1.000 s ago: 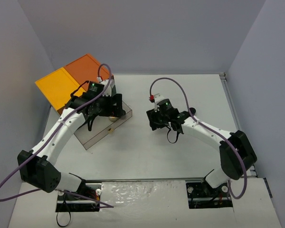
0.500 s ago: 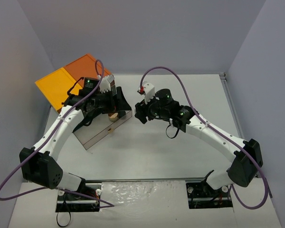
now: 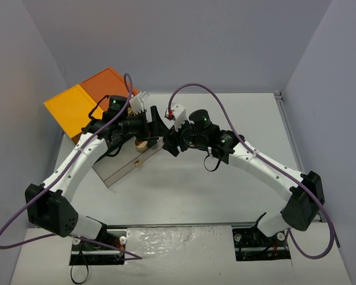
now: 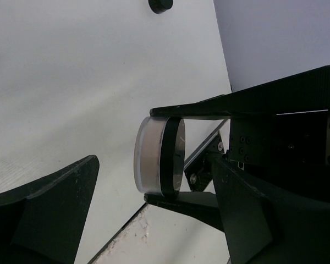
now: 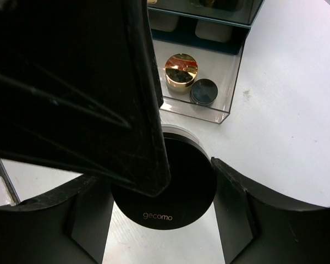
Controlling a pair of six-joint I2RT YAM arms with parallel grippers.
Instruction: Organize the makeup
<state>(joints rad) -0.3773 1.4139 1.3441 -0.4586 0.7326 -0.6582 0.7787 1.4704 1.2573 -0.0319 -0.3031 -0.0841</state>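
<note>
A round black compact [image 5: 170,195] marked "gecomo", with a clear beige underside [image 4: 148,155], hangs above the table. My right gripper [image 5: 162,176] is shut on its rim. My left gripper [image 4: 154,179] stands open around the same compact, one finger [image 4: 55,212] well clear of its beige face. The other left finger covers part of the lid in the right wrist view. In the top view the two grippers [image 3: 158,122] [image 3: 171,141] meet nose to nose. A gold-lidded jar [image 5: 180,70] and a small black compact [image 5: 204,91] lie in the clear drawer [image 5: 234,82].
The pulled-out clear drawer [image 3: 121,166] lies left of the meeting point, beneath the left arm. The cabinet with the orange and yellow top [image 3: 86,101] stands at the back left. A small dark round thing [image 4: 160,5] lies on the white table.
The right arm has carried the compact left and back, up to the left gripper. The left gripper has swung toward it and its jaws have narrowed a little.
</note>
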